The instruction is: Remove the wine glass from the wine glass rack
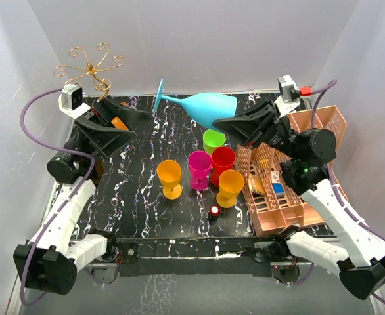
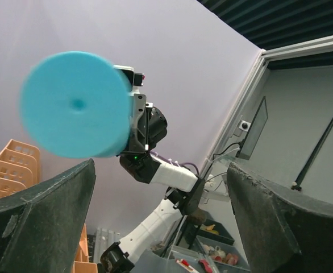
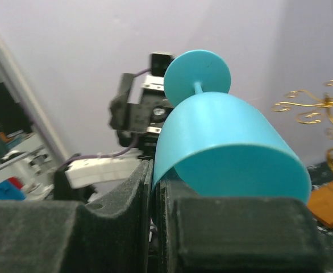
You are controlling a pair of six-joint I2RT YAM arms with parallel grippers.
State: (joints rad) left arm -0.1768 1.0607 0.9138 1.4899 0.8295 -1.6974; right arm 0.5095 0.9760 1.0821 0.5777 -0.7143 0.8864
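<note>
This is looking like a robotics lab test cell: a left arm and a right arm are sitting bolted at the near edge of a black marbled tabletop, with plain white panels enclosing it on three sides. Purple cables are looping off the arms, and a small camera is riding on each wrist. Past the panels, the left wrist view is showing a metal frame, a dark slatted ceiling and bins of loose parts.
</note>
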